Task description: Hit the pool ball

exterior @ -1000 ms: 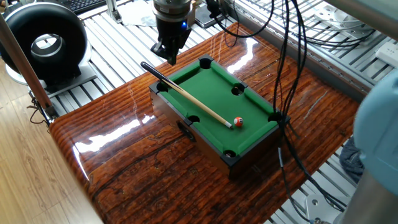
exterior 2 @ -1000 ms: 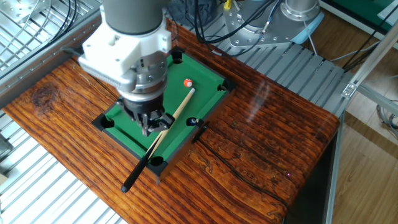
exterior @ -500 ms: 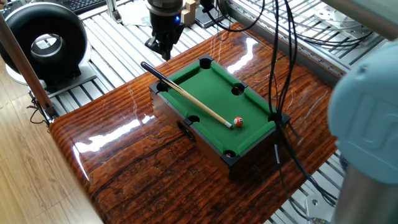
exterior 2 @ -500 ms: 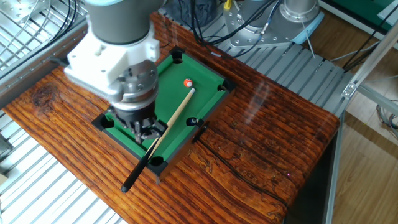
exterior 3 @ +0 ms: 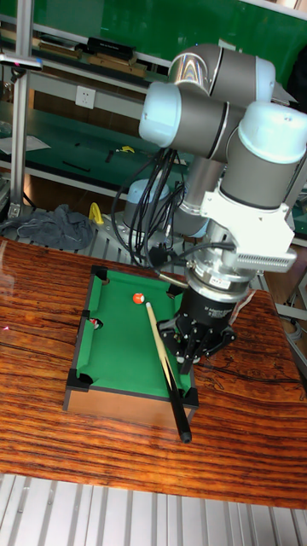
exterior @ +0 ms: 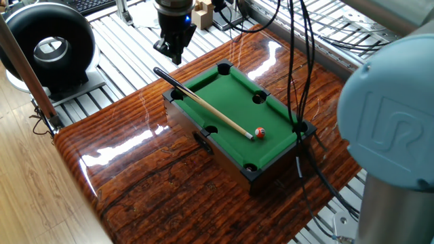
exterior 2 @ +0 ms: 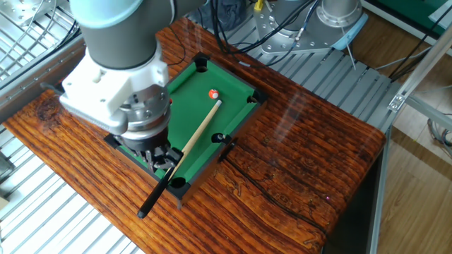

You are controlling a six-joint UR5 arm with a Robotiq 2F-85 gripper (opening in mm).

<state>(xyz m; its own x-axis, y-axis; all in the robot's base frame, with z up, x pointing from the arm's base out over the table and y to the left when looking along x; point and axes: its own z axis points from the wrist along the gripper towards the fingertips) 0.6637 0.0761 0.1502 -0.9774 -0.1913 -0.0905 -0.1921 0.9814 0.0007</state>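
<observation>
A tiny orange-red pool ball point(exterior: 259, 133) point(exterior 2: 212, 93) point(exterior 3: 138, 298) rests on the green felt of a mini pool table point(exterior: 232, 90) point(exterior 2: 189, 100) point(exterior 3: 119, 341). A tan cue stick point(exterior: 210, 110) point(exterior 2: 189, 144) point(exterior 3: 162, 350) with a black butt lies across the felt. Its tip almost touches the ball, and its butt sticks out over the table's corner. My gripper point(exterior: 169, 51) point(exterior 2: 162, 159) point(exterior 3: 193, 345) hangs just beyond that corner, above and beside the butt end. Its fingers look shut with nothing between them.
The pool table sits on a glossy wooden tabletop point(exterior: 142, 196). A black round device point(exterior: 47, 42) stands off the far left. Black cables point(exterior: 298, 74) hang close to the pool table's right corner. The arm's big light-blue joint point(exterior: 390, 115) fills the right foreground.
My gripper has drawn back from over the pool table's corner, outward along the cue toward its butt end. Ball and cue lie as before.
</observation>
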